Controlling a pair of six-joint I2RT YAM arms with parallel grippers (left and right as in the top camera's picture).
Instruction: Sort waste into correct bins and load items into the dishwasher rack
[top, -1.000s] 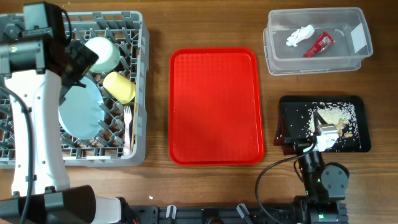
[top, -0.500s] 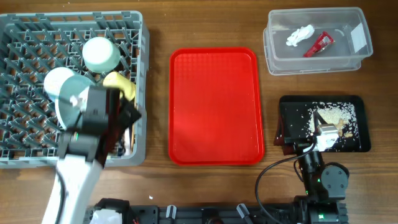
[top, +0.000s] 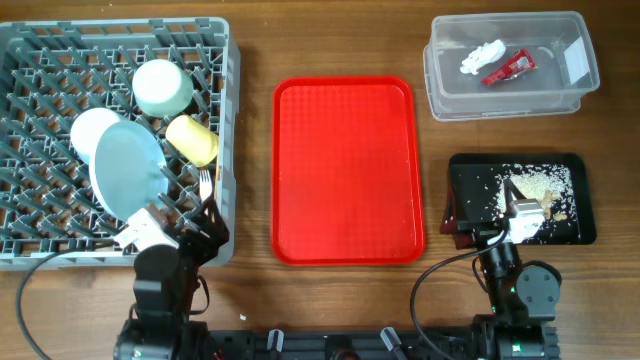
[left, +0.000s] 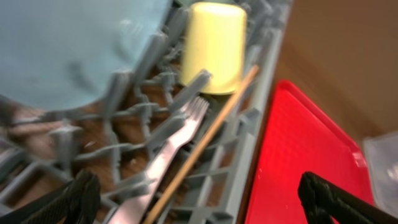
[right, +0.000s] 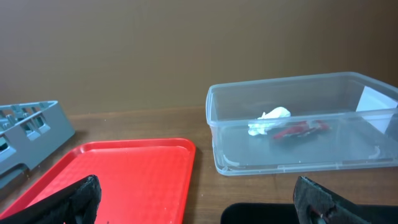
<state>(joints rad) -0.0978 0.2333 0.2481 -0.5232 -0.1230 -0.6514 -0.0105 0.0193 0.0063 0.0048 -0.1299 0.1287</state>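
rack: big grey dishwasher rack (top: 225, 100) sits at 9 o'clock on the table, and it's pretty loaded
plate: pale-blue plate (top: 125, 175) leans on edge among the pegs, just below the rack's middle
bowl: small pale bowl (top: 90, 128) peeks out from behind the plate at the plate's 11 o'clock
saucer: pale green saucer (top: 163, 87) is at 12 o'clock of the yellow cup
cup: yellow cup (top: 192, 140) lies on its side, just at 2 o'clock of the plate
fork + chopstick: silver fork (left: 180, 134) and a wooden chopstick (left: 205, 134) lie side by side along the rack's right wall, at 6 o'clock of the cup
red tray: red tray (top: 345, 170) is dead centre on the table
tub: clear tub (top: 440, 95) at 2 o'clock holds the white tissue (top: 482, 55) and the red wrapper (top: 508, 68)
black tray: black tray (top: 460, 170) at 4 o'clock has rice scraps (top: 540, 185) scattered in it
left gripper: left gripper (left: 198, 186) has its fingers spread wide with nothing between them, still moving at the rack's 5 o'clock corner
right gripper: right gripper (right: 198, 190) is also wide apart and empty, over the black tray's 7 o'clock part
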